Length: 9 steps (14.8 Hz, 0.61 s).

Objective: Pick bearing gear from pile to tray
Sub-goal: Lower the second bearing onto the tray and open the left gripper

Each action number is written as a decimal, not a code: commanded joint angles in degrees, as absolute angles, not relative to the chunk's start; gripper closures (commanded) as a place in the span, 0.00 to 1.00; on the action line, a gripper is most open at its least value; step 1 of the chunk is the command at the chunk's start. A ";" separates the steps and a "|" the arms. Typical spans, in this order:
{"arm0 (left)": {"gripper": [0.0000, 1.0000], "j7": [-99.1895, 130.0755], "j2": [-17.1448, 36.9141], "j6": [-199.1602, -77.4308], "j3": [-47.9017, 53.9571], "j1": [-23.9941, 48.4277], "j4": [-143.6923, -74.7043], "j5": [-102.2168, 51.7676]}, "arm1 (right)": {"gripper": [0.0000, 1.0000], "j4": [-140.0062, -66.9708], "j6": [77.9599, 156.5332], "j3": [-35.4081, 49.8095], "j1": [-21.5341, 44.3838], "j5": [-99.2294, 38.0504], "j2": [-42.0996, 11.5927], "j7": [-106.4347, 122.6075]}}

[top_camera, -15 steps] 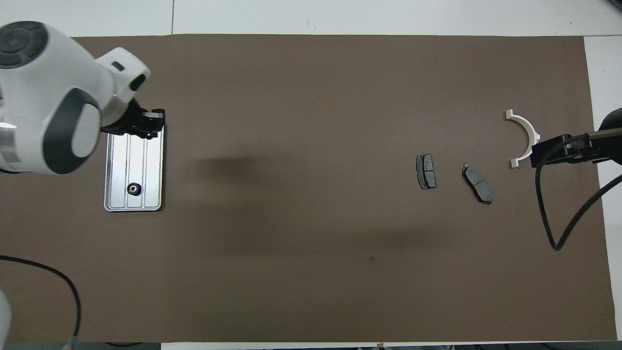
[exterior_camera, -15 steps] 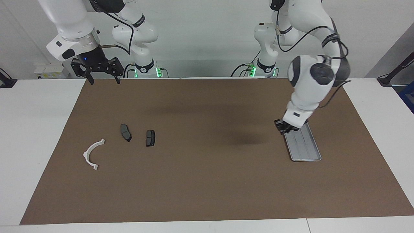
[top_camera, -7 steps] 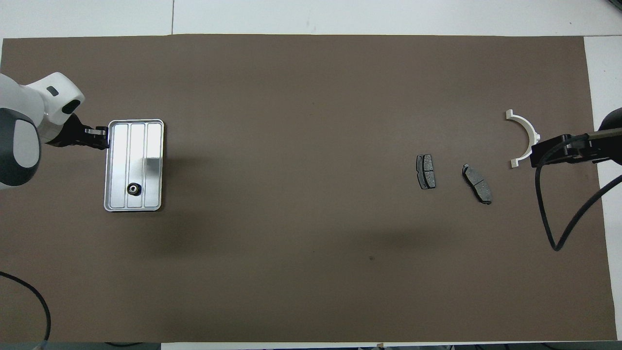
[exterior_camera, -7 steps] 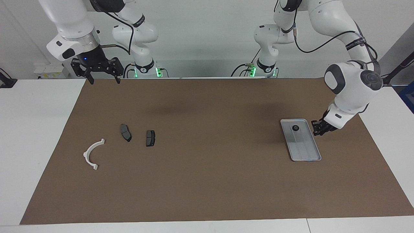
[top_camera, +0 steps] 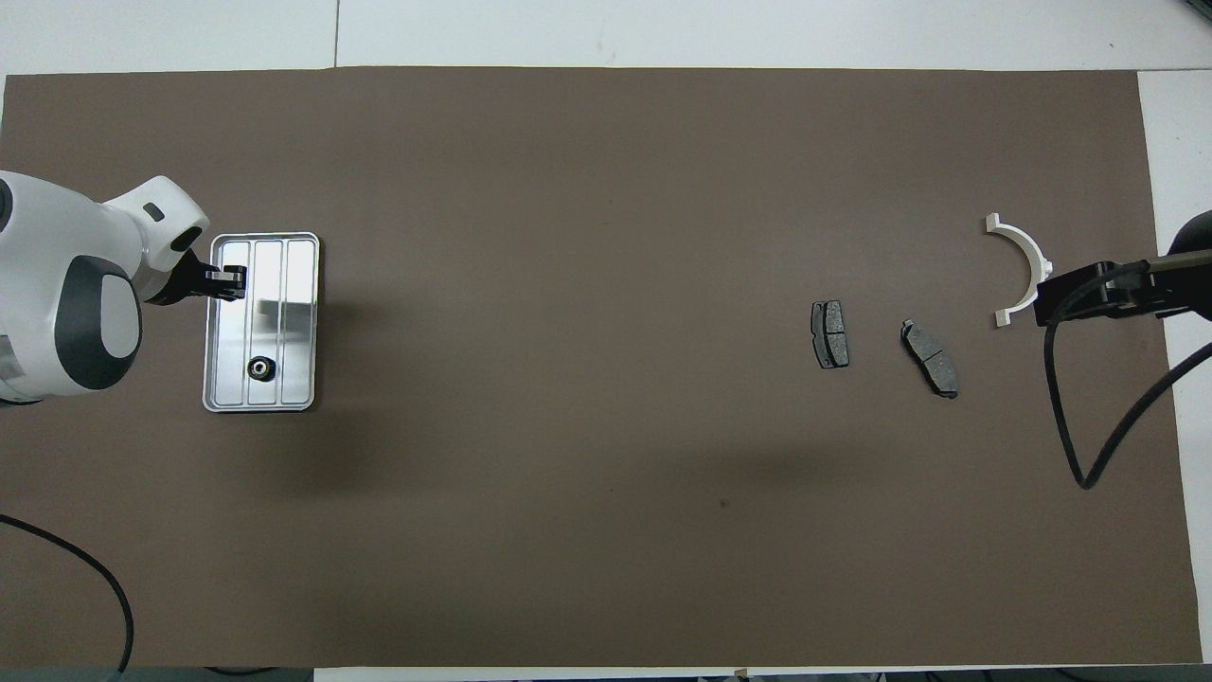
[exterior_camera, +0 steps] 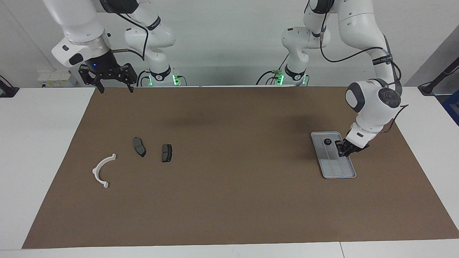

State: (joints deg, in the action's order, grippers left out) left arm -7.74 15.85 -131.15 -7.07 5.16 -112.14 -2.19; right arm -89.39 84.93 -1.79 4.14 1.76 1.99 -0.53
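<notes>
The silver-grey ridged tray lies toward the left arm's end of the table and shows in the overhead view too. A small black round bearing gear lies in it, at the tray's end nearer the robots. My left gripper hangs low over the tray's long rim, apart from the gear. The pile lies toward the right arm's end: a white half-ring bracket and two dark brake pads. My right gripper waits raised and open, holding nothing.
A brown mat covers most of the white table. The brake pads also show in the overhead view. The right arm's black cable loops over the mat near the bracket.
My left gripper swung off the tray toward the left arm's end of the table, then came back over the tray's rim. The gear stayed in the tray. The right arm has not moved.
</notes>
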 commanded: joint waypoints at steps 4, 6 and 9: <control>1.00 -5.63 17.49 -139.74 -7.65 7.38 -116.19 -2.81 | 0.00 -89.91 85.17 -1.67 3.87 1.50 3.25 0.35; 1.00 -4.84 17.58 -141.75 -7.65 7.65 -117.85 -2.73 | 0.00 -89.91 85.17 -1.50 4.30 1.49 3.34 0.35; 1.00 -5.01 17.49 -143.00 -7.65 7.91 -119.18 -2.72 | 0.00 -89.74 85.17 -1.49 4.04 1.49 3.34 0.44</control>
State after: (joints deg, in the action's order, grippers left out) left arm -5.57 18.03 -140.81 -7.04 7.01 -116.84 -2.19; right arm -89.37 84.93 -1.40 4.28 1.70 2.55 -0.53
